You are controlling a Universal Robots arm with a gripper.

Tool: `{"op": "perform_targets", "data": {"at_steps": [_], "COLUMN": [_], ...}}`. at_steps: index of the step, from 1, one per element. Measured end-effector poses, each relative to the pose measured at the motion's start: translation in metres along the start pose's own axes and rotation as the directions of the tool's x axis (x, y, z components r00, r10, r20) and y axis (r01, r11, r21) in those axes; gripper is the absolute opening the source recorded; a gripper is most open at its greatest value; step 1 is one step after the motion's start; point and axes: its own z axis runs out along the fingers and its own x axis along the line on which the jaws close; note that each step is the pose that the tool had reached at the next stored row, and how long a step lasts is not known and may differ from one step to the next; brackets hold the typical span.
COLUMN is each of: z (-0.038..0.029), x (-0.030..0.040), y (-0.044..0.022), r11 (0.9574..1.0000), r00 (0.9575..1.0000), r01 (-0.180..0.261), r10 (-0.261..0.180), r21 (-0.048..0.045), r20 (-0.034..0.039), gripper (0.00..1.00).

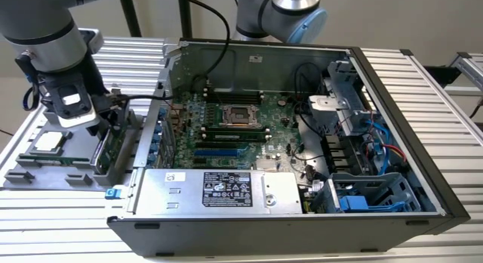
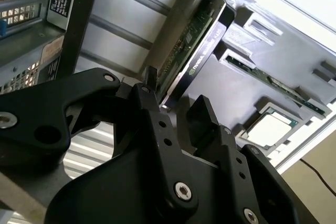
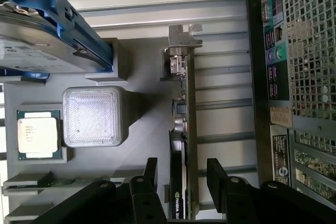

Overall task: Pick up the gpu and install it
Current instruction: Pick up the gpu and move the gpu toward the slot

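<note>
The gpu stands on edge in a slot of the grey parts tray, its silver bracket at the end farthest from the exterior camera. It shows as a green card with a black shroud, and in the exterior view as a green card left of the case. My gripper is open and straddles the card, one black finger on each side with a small gap to it. The fingers flank the card's middle, and the gripper holds nothing. In the exterior view my gripper hangs over the tray.
The open computer case lies to the exterior view's right, with its motherboard and power supply. The tray also holds a CPU, a RAM stick and a hard drive with blue rails. A second arm stands behind the case.
</note>
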Motion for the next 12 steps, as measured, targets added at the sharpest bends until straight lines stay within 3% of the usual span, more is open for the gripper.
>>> {"op": "perform_targets", "data": {"at_steps": [12], "z": [0.0076], "x": [0.0004], "y": [-0.0005], "r11": [1.0], "r00": [1.0], "r01": [0.0], "r10": [0.0], "r21": [0.0002], "r20": [-0.0001], "gripper": [1.0]}}
